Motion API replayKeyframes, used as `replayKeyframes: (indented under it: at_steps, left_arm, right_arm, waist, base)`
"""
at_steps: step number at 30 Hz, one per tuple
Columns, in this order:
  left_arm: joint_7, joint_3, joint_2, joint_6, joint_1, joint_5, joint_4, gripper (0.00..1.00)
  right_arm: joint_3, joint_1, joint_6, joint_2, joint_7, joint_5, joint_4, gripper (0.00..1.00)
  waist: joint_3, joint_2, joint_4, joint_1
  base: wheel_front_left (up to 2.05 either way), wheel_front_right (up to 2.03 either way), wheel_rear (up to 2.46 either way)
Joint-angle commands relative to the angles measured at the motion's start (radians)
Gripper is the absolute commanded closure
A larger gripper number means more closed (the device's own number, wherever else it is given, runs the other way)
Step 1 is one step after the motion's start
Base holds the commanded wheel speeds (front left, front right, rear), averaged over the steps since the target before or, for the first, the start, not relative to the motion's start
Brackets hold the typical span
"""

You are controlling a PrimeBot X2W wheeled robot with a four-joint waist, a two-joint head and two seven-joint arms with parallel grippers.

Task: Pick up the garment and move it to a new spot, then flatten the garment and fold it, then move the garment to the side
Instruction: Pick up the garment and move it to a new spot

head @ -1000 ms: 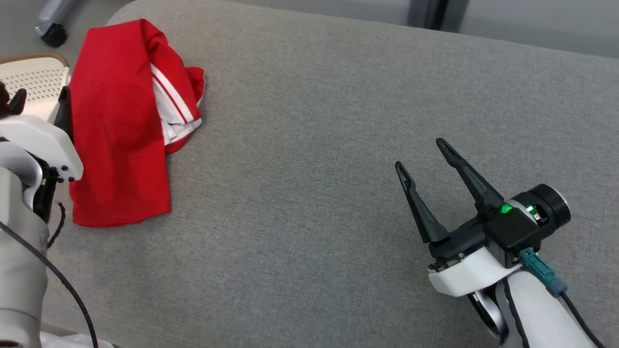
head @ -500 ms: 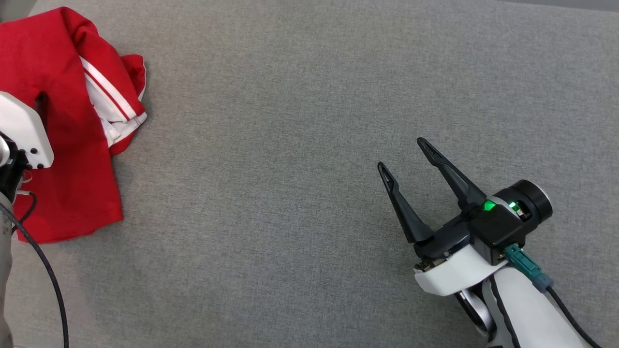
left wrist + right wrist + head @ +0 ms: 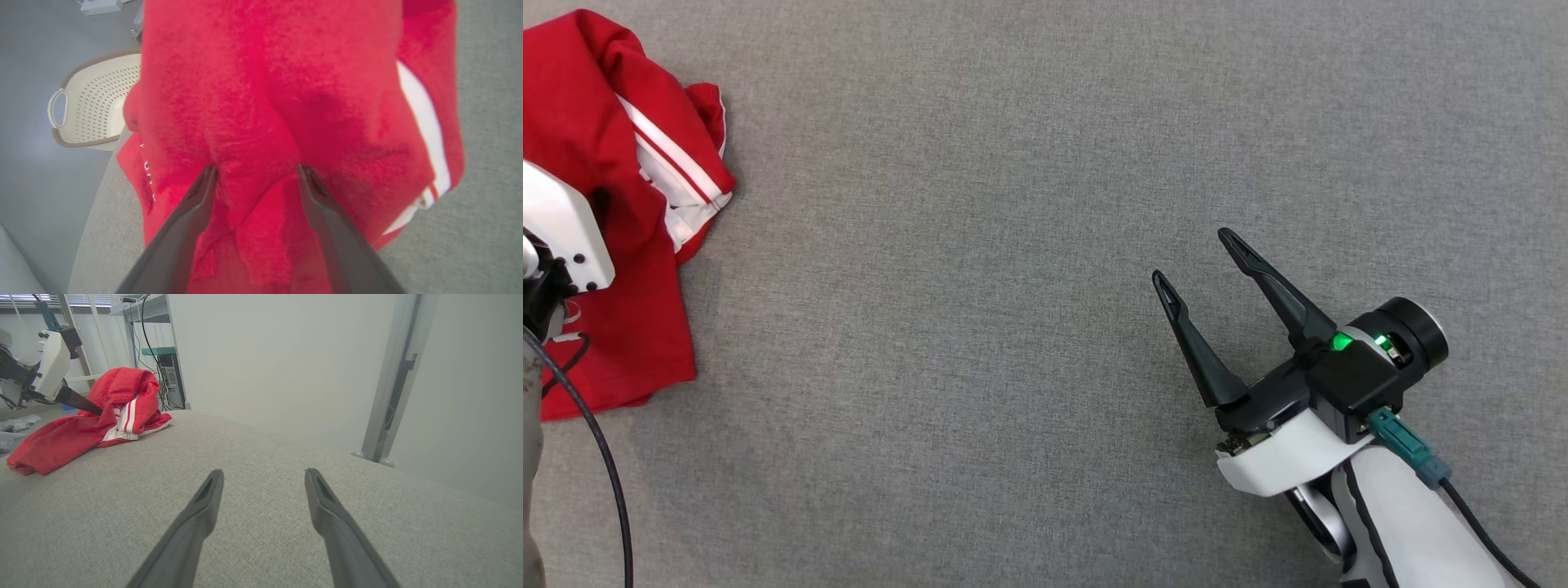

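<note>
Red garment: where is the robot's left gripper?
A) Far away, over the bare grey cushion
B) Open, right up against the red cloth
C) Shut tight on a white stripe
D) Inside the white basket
B: the left wrist view shows the left gripper standing open right against the red garment, with a fold of the cloth in its gap.

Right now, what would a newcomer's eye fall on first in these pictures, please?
The crumpled red garment with white stripes, at the far left of the grey padded surface, stands out. The left gripper straddles a ridge of it, jaws open, while the right gripper hovers open over bare grey at lower right.
</note>
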Motion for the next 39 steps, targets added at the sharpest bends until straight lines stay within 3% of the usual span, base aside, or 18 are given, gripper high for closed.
replayKeyframes:
  at_steps: [1, 4, 5, 6, 7, 15, 20, 24, 29, 33, 39]
  left_arm:
    - [0.006, 0.002, -0.005, 0.007, -0.015, -0.007, 0.006, 0.0]
    - [0.021, 0.006, -0.01, 0.016, -0.017, -0.019, 0.008, 0.0]
    - [0.026, 0.008, -0.011, 0.018, -0.018, -0.022, 0.009, 0.22]
    - [0.031, 0.01, -0.013, 0.02, -0.019, -0.027, 0.009, 0.96]
    - [0.033, 0.01, -0.015, 0.021, -0.02, -0.03, 0.009, 1.0]
    - [-0.007, 0.002, -0.013, 0.046, -0.015, -0.034, 0.009, 1.0]
    - [-0.122, -0.002, -0.017, 0.061, -0.002, -0.036, -0.008, 1.0]
    - [-0.305, 0.052, -0.032, 0.087, 0.011, -0.084, -0.043, 1.0]
    - [-0.481, 0.047, -0.035, 0.067, 0.037, -0.08, -0.07, 1.0]
    - [-0.523, 0.05, -0.034, 0.06, 0.051, -0.076, -0.11, 1.0]
    - [-0.531, 0.106, -0.088, 0.043, 0.148, -0.071, -0.388, 1.0]
  right_arm:
    - [-0.006, -0.011, 0.0, -0.009, -0.001, -0.008, 0.002, 0.0]
    - [-0.008, -0.015, 0.0, -0.01, -0.001, -0.009, 0.003, 0.0]
    - [-0.008, -0.016, 0.0, -0.011, -0.001, -0.009, 0.004, 0.0]
    - [-0.008, -0.017, 0.0, -0.011, -0.001, -0.008, 0.004, 0.0]
    - [-0.008, -0.019, 0.0, -0.011, -0.001, -0.009, 0.005, 0.0]
    - [-0.005, -0.015, 0.0, -0.009, -0.001, -0.003, 0.016, 0.0]
    - [-0.01, 0.001, 0.0, -0.006, -0.001, 0.004, 0.026, 0.0]
    - [-0.023, 0.022, 0.0, 0.001, -0.001, 0.014, 0.03, 0.0]
    - [-0.05, 0.049, 0.0, 0.01, -0.001, 0.021, 0.037, 0.0]
    - [-0.068, 0.075, 0.0, 0.018, -0.001, 0.024, 0.039, 0.0]
    - [-0.121, 0.15, 0.0, 0.033, -0.001, 0.037, 0.046, 0.0]
  waist:
    - [0.003, 0.0, 0.002, 0.0]
    - [0.009, 0.0, 0.005, 0.0]
    - [0.011, 0.0, 0.006, 0.0]
    - [0.012, 0.0, 0.007, 0.0]
    - [0.012, 0.0, 0.008, 0.0]
    - [-0.003, 0.0, 0.015, 0.0]
    - [-0.049, 0.0, 0.02, 0.0]
    - [-0.099, 0.0, 0.025, 0.0]
    - [-0.171, 0.0, 0.028, 0.0]
    - [-0.222, 0.0, 0.024, 0.0]
    - [-0.361, 0.0, 0.004, 0.0]
  base:
    - [0.0, 0.0, 0.0]
    - [0.0, 0.0, 0.0]
    - [0.0, 0.0, 0.0]
    - [0.0, 0.0, 0.0]
    - [0.0, 0.0, 0.0]
    - [0.0, 0.0, 0.0]
    - [0.0, 0.0, 0.0]
    - [0.0, 0.0, 0.0]
    - [0.0, 0.0, 0.0]
    - [0.0, 0.0, 0.0]
    - [0.0, 0.0, 0.0]
